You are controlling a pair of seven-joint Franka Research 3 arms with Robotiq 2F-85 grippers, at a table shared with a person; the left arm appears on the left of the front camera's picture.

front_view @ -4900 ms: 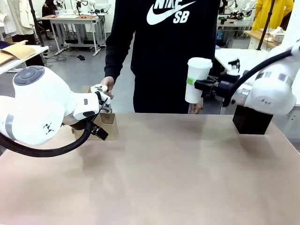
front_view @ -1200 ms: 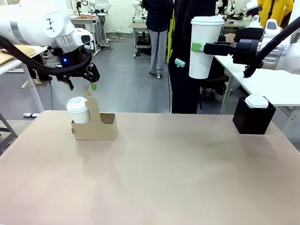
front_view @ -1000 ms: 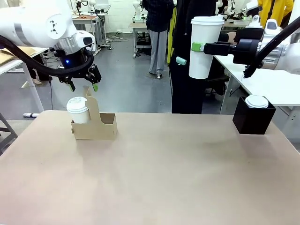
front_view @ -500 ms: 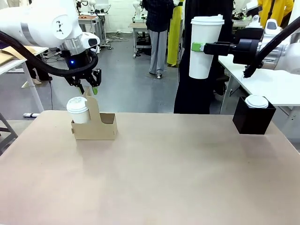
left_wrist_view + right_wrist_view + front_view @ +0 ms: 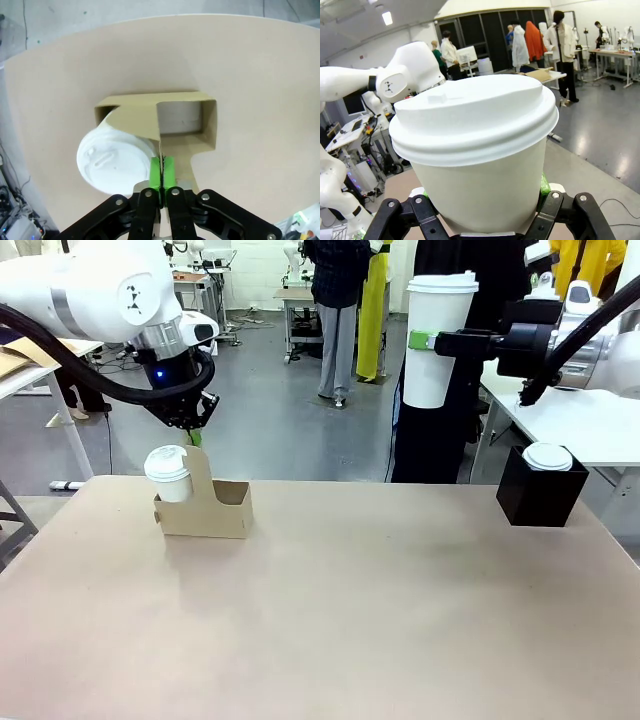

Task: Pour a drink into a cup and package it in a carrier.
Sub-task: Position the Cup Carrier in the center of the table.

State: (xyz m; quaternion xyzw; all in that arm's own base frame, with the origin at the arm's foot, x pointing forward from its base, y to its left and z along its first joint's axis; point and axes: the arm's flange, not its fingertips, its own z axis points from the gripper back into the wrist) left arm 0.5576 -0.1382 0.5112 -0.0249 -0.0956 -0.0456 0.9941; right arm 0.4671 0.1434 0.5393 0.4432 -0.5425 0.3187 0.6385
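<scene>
Far left on table [image 5: 350, 620]: short lidded cup [image 5: 167, 470] seated in left slot of carrier [image 5: 215, 515]. Left arm arches over it, left gripper [image 5: 196, 433] pointing down, green pads [image 5: 155, 172] pinched on top edge of upright handle panel. Right arm high and level. Right gripper [image 5: 428, 340] clamps tall lidded cup [image 5: 432, 375] upright, well apart from carrier. Black box [image 5: 535, 498] below at far right, another short cup [image 5: 548, 456] sunk inside.

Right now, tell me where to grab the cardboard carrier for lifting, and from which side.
Take the carrier by its upright handle panel, from straight above. The panel is thin, flat and rises above the low box, so jaws can close across its top edge; a short lidded cup fills the slot beside it. The left gripper is shut on that edge.
</scene>
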